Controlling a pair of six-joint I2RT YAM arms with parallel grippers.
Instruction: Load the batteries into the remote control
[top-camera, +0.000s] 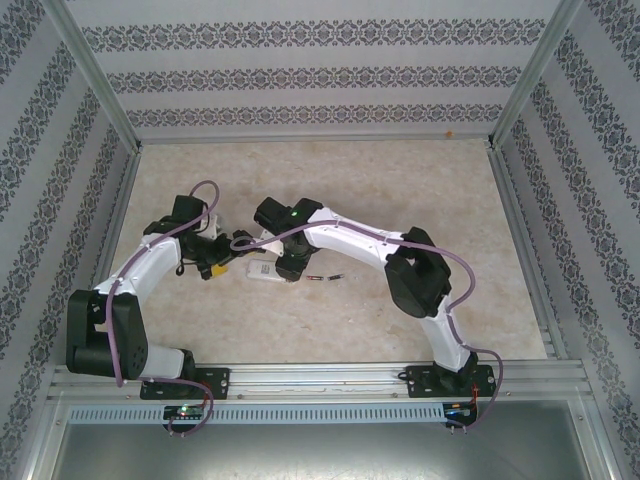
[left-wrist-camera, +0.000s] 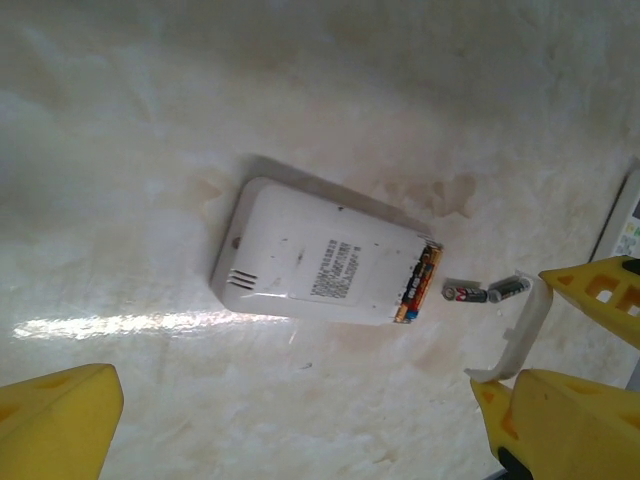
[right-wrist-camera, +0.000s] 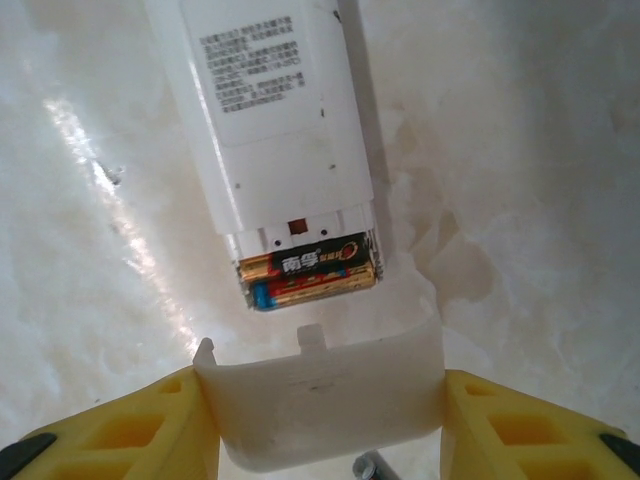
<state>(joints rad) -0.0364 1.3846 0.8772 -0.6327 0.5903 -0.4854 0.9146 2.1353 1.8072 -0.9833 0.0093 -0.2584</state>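
The white remote lies face down on the table, its end compartment open with two batteries seated side by side in it. My right gripper is shut on the white battery cover, held just short of that open end. Two loose batteries lie on the table beyond the remote; they also show from above. My left gripper hangs open over bare table near the remote's other end, nothing between its yellow fingers. From above, both grippers flank the remote.
A second white device with buttons pokes in at the right edge of the left wrist view. The marbled tabletop is ringed by patterned walls and aluminium rails. Open surface lies towards the back.
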